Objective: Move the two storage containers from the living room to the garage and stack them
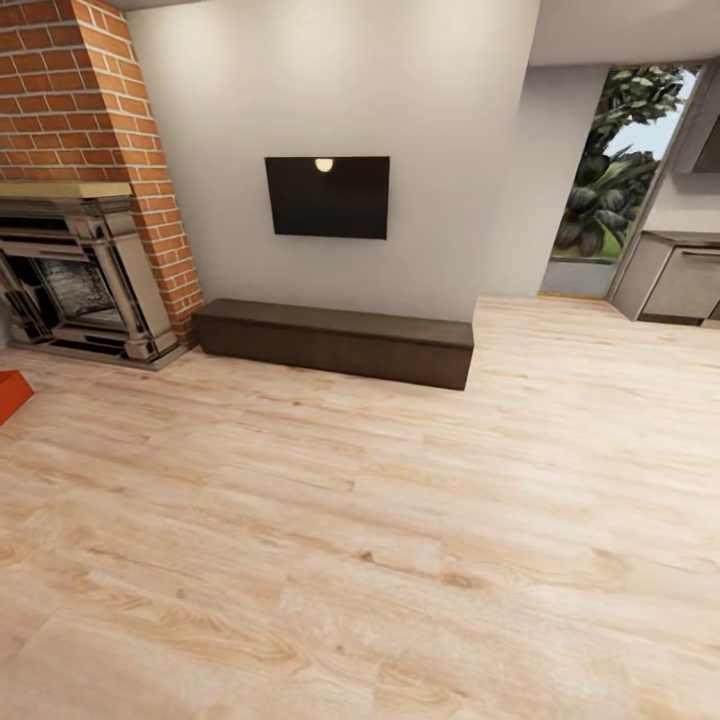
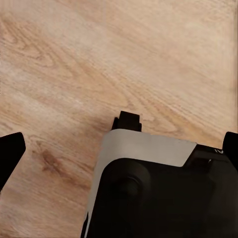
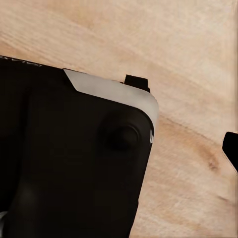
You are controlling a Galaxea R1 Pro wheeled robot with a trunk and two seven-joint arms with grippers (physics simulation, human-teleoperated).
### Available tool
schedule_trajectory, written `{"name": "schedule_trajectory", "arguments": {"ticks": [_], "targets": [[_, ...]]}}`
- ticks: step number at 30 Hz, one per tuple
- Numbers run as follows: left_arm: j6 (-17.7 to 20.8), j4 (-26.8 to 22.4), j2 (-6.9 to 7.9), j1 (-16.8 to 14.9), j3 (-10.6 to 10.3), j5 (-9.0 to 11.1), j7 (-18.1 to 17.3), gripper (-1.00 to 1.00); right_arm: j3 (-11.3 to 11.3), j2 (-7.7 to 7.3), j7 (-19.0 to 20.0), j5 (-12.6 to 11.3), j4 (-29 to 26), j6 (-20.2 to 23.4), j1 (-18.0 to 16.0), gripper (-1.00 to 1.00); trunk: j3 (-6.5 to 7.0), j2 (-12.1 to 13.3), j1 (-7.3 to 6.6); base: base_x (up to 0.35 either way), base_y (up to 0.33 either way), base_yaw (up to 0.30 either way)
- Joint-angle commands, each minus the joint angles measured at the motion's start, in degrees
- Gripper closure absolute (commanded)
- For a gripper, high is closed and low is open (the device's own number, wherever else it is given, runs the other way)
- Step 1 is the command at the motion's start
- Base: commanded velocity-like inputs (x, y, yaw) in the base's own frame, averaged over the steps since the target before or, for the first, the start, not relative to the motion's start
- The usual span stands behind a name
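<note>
from the head view, the living room spreads out with its light wood plank floor, a red brick chimney over an ornate dark fireplace, and a long low dark-brown cabinet under a wall-mounted screen. a red-orange corner at the left edge, on the planks in front of the fireplace, is probably one of the storage containers, though too little shows to be sure. a window with greenery stands far right.

in the left wrist view, the left gripper has dark fingertips set wide apart over bare planks, holding nothing.

in the right wrist view, one right fingertip shows beside the robot's base; whether that gripper is spread i cannot tell.
</note>
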Motion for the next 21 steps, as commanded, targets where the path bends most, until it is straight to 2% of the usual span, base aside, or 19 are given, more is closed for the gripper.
{"name": "schedule_trajectory", "arguments": {"ticks": [1, 6, 21], "targets": [[0.18, -0.01, 0.0, -0.04, 0.19, 0.3, 0.1, -1.0, 0.43, 0.04, 0.22, -0.6, 0.16, -0.3, -0.06, -1.0, -0.05, -0.03, 0.03, 0.322, 0.0, 0.0], [0.18, -0.01, 0.08, -0.04, 0.19, 0.3, 0.1, -1.0, 0.43, 0.05, 0.22, -0.6, 0.16, -0.36, -0.08, -1.0, -0.05, -0.03, 0.03, 0.322, 0.0, 0.098], [0.18, -0.01, 0.09, -0.04, 0.15, 0.28, 0.1, -1.0, 0.45, -0.02, 0.22, -0.6, 0.16, -0.39, -0.07, -1.0, -0.05, -0.03, 0.03, 0.322, 0.0, 0.266]]}}
